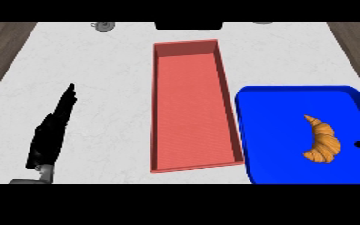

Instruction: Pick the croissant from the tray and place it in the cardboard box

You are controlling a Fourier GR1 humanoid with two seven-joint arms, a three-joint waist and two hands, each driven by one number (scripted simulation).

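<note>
Croissant lies on the blue tray, untouched, curved side toward the tray's right edge. Nothing of the task is done as far as this view shows: no grasp, no lift, and the cardboard box holds nothing, its salmon-red floor all bare.

Left hand rests low at the view's left on the white counter, fingers straight and together, pointing away from the robot, holding nothing. From that hand the box is off to the right with a strip of counter between, the tray is beyond the box and just beside the box's far wall, and the croissant is farther right again, well apart from the hand.

Right hand can't be made out for sure. A tiny dark speck sits at the view's right edge over the tray, too small to tell what it is.

Left to do, by my read: everything. That means reach for the croissant, close on it, lift it clear of the tray, carry it left over the box wall and release inside. The croissant is nearer the robot's right side, so the right hand looks the likelier one for the pick.
</note>
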